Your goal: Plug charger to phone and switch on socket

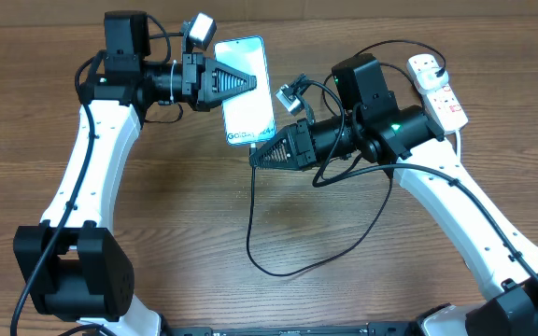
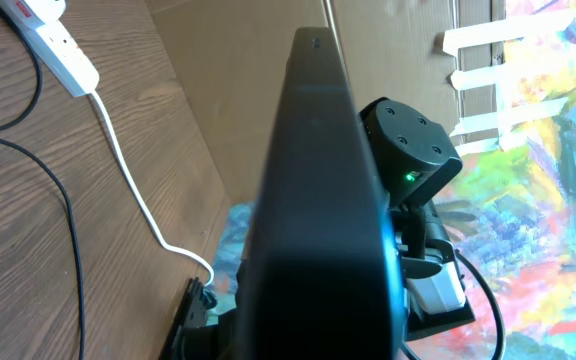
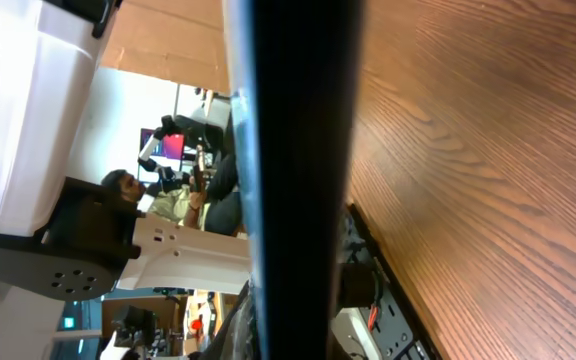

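Phone (image 1: 247, 114): screen up, far centre of table (image 1: 157, 233), clamped by its edge in my left claw (image 1: 252, 82). Charger (image 1: 249, 233): connector end pinched in my closed right claw (image 1: 255, 160), at phone's near end; cable loops over table. Socket (image 1: 440, 91): far right.

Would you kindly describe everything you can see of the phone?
The phone is a slim rectangle with a dark frame and a lit light-blue screen carrying dark lettering near its lower end. Its screen faces up in the overhead view, slightly slanted. The left gripper is shut on its left edge, reaching over the screen; the right gripper, apparently gripping the charger by its end, sits at its lower end. Whether the connector is in cannot be seen.
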`<state>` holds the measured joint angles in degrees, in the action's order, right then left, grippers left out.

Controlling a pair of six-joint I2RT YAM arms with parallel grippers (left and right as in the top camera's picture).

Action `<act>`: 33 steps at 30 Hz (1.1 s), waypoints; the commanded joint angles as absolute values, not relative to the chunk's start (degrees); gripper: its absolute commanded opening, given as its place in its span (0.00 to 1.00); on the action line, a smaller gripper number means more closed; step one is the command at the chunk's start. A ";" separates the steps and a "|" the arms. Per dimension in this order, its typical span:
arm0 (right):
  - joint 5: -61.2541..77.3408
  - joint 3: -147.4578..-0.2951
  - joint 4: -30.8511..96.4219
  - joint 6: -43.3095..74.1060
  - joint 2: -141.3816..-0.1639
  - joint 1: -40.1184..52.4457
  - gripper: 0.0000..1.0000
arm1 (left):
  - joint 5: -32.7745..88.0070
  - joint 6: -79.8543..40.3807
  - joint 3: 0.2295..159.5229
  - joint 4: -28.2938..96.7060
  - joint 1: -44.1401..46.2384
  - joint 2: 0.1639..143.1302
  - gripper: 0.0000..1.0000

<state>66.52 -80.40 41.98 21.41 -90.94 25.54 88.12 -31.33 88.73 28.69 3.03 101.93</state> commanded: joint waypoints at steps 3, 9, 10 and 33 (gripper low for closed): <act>70.19 -81.45 41.63 21.43 -91.42 25.39 0.05 | 90.70 -30.17 89.08 28.47 3.42 101.89 0.04; 70.13 -81.45 41.45 21.41 -91.42 25.36 0.05 | 90.70 -30.20 89.08 28.49 3.42 101.89 0.04; 69.93 -81.45 41.43 21.41 -91.42 25.36 0.05 | 90.70 -30.22 89.08 28.51 3.42 101.89 0.04; 66.96 -81.45 41.41 21.43 -91.44 25.36 0.05 | 90.70 -30.20 89.08 28.69 3.42 101.89 0.04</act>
